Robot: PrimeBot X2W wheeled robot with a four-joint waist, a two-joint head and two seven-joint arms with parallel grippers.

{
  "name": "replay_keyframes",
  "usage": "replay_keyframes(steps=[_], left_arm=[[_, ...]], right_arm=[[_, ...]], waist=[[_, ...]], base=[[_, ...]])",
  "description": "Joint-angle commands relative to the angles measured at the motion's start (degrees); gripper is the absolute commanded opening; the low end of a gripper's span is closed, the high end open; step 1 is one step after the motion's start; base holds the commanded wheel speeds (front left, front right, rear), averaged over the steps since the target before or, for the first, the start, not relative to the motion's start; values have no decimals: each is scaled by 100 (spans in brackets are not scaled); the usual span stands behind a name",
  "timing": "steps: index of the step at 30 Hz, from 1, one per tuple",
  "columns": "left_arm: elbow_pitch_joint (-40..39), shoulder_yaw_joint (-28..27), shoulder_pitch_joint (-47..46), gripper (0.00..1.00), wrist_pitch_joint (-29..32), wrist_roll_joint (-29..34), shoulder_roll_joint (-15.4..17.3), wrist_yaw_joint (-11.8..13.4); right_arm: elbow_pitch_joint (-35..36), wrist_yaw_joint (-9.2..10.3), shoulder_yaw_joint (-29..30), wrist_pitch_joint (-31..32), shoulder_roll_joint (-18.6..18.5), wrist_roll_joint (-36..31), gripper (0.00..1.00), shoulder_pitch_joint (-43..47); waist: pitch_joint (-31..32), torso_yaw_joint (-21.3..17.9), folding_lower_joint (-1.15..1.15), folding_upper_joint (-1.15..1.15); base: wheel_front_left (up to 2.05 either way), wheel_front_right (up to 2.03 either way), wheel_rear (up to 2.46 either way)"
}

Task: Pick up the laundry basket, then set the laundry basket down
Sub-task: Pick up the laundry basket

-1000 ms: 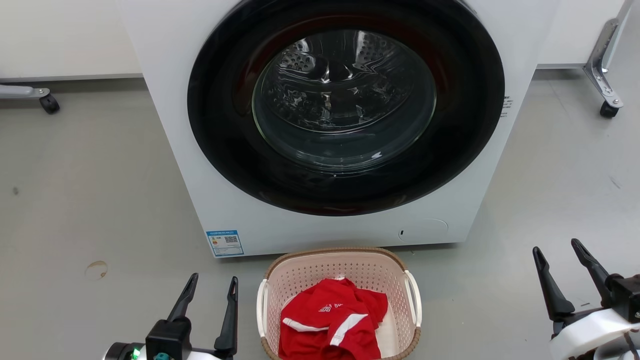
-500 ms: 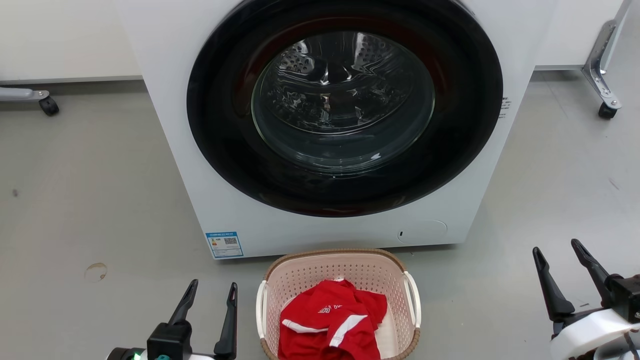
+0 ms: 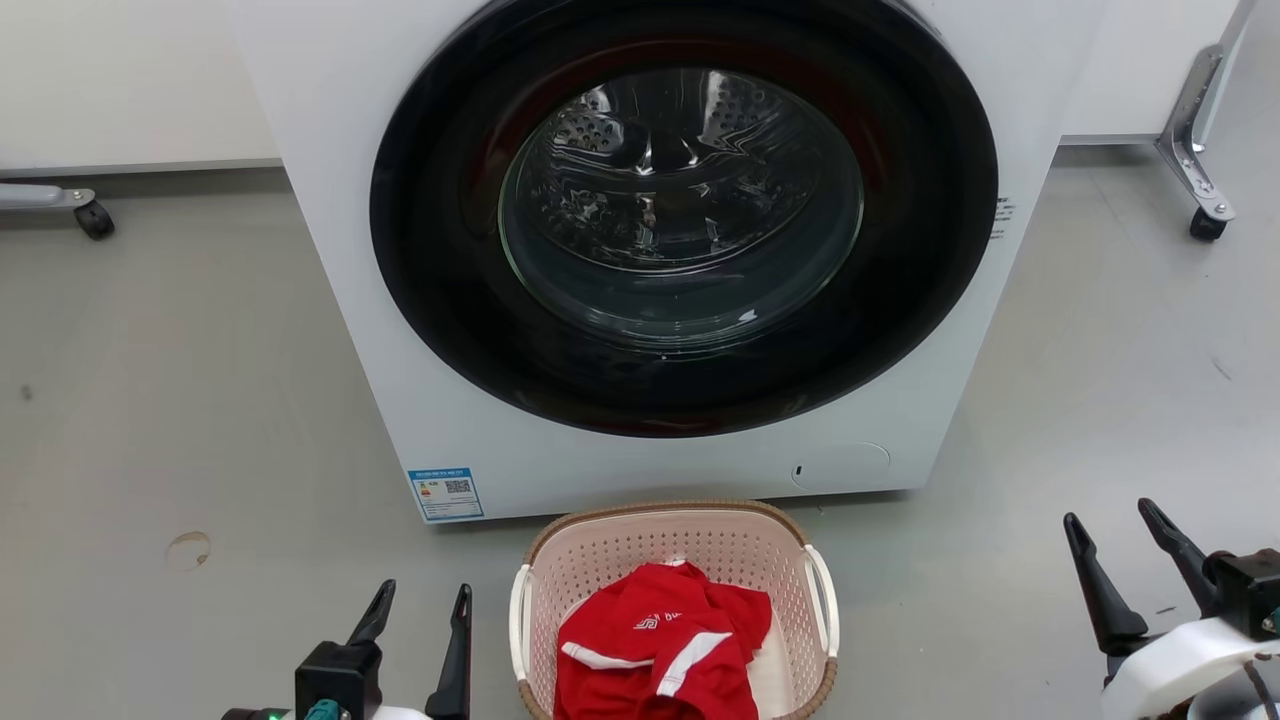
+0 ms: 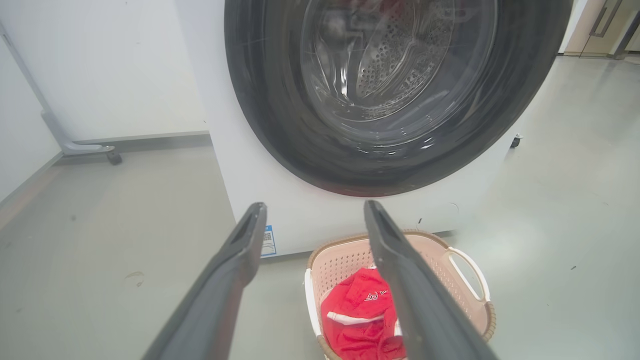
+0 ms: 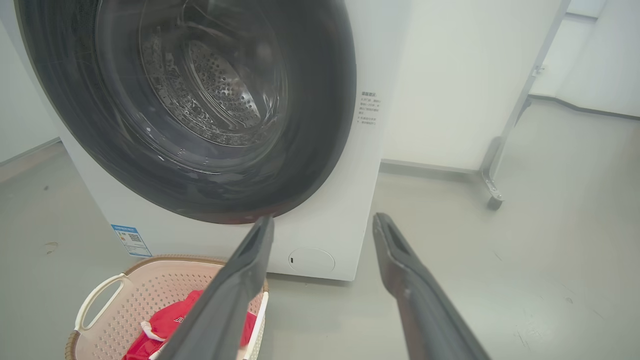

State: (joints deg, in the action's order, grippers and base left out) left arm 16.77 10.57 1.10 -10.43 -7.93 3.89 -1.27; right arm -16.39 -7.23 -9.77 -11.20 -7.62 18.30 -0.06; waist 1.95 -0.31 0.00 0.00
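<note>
White washing machine (image 3: 660, 470), dark round door (image 3: 680, 220), on grey floor (image 3: 150, 400); red garment (image 3: 655, 650) crumpled.

- Basket (image 3: 610, 560): pale pink, perforated, rounded-rectangular, with a brown woven-look rim and a white loop handle on each side.
- Upright on the floor (image 3: 180, 400), just before the washer (image 3: 680, 250).
- A red-and-white garment (image 3: 660, 650) lies crumpled inside.

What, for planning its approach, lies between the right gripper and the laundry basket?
Head view: just bare floor between the right gripper and the laundry basket.
</note>
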Motion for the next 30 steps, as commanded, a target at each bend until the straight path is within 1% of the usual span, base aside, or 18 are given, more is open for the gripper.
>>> replay_keyframes(steps=[1,8,16,19,20,25,29,30], left_arm=[[-202,-180,-247,100,53,-57,69,2],[-353,-154,-312,100,379,-149,86,16],[-325,53,-665,100,589,-246,11,25],[-250,140,-902,100,556,-286,-20,37],[-176,179,-1071,100,477,-335,-38,45],[101,270,-1526,100,237,-486,-71,49],[421,379,-1900,100,17,-677,-88,-8],[421,379,-1900,100,17,-677,-88,-8]], right_arm=[[105,-25,-81,14,-209,62,100,-333],[124,-25,-40,59,-250,146,100,-379],[79,-25,-7,171,-387,344,100,-603],[48,-25,-38,212,-472,433,100,-752],[39,-25,-68,199,-524,504,100,-851],[-5,-25,-193,61,-665,722,100,-1099],[-65,-25,-354,-111,-772,915,100,-1274],[-65,-25,-354,-111,-772,915,100,-1274]], waist=[[-26,2,0,0],[-310,5,0,0],[-1266,40,0,0],[-1669,60,0,0],[-1933,76,0,0],[-2605,141,0,0],[-3106,221,0,0],[-3106,221,0,0]], base=[[0,0,0],[0,0,0],[0,0,0],[0,0,0],[0,0,0],[0,0,0],[0,0,0],[0,0,0]])
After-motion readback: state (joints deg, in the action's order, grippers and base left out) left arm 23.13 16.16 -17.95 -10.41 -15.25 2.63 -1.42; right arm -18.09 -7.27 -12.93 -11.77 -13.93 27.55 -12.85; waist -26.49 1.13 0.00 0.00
